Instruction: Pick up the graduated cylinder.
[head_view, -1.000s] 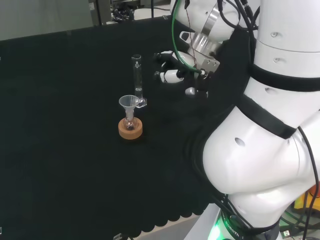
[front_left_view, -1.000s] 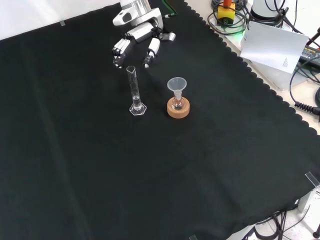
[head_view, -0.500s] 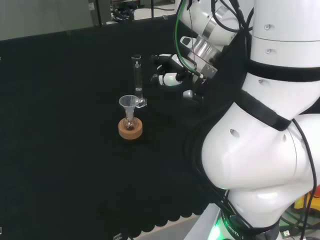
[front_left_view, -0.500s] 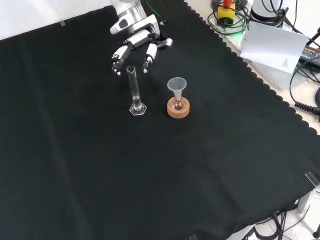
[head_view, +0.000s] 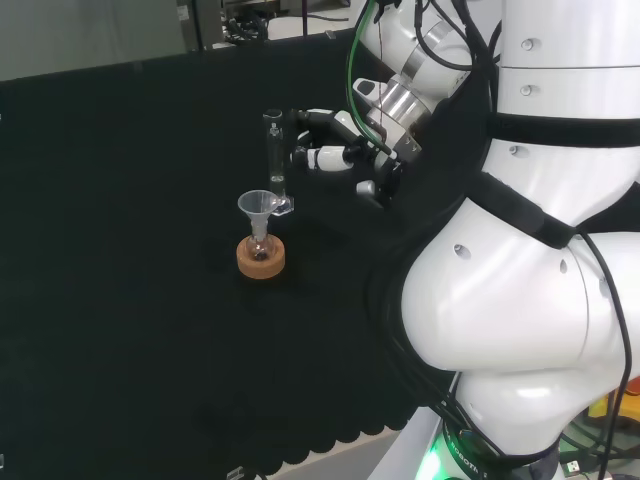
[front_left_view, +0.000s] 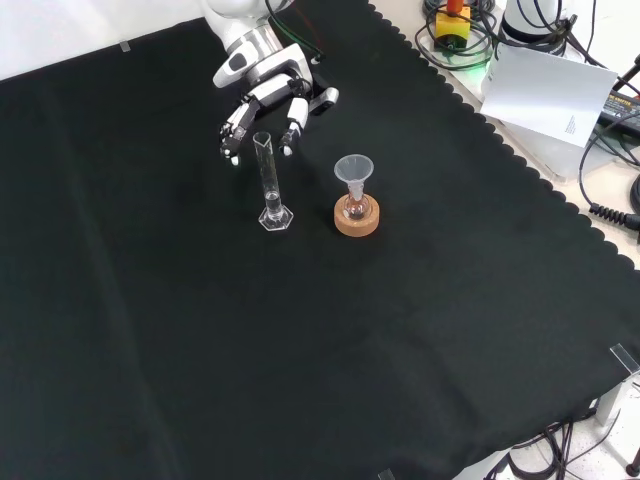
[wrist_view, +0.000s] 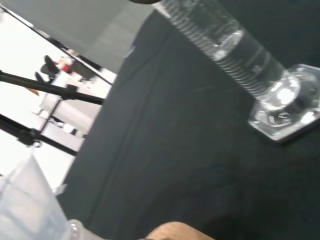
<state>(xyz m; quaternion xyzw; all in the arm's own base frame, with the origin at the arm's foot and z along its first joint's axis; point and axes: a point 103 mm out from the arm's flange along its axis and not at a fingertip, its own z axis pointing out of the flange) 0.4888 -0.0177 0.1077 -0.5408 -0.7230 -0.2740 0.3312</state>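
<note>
Graduated cylinder (front_left_view: 269, 186) upright on hexagonal foot, long axis vertical. Hand (front_left_view: 262, 96) open, fingers spread just beside its top, apart. Funnel (front_left_view: 353, 170) on cork ring (front_left_view: 357, 219) near; bare cloth (front_left_view: 150, 300) elsewhere.

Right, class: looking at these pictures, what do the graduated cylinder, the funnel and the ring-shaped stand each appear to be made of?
Graduated cylinder: clear glass or plastic, glossy; the cloth shows through it.
Funnel: translucent, slightly milky, probably plastic.
Stand: matte tan ring, looks like cork.
</note>
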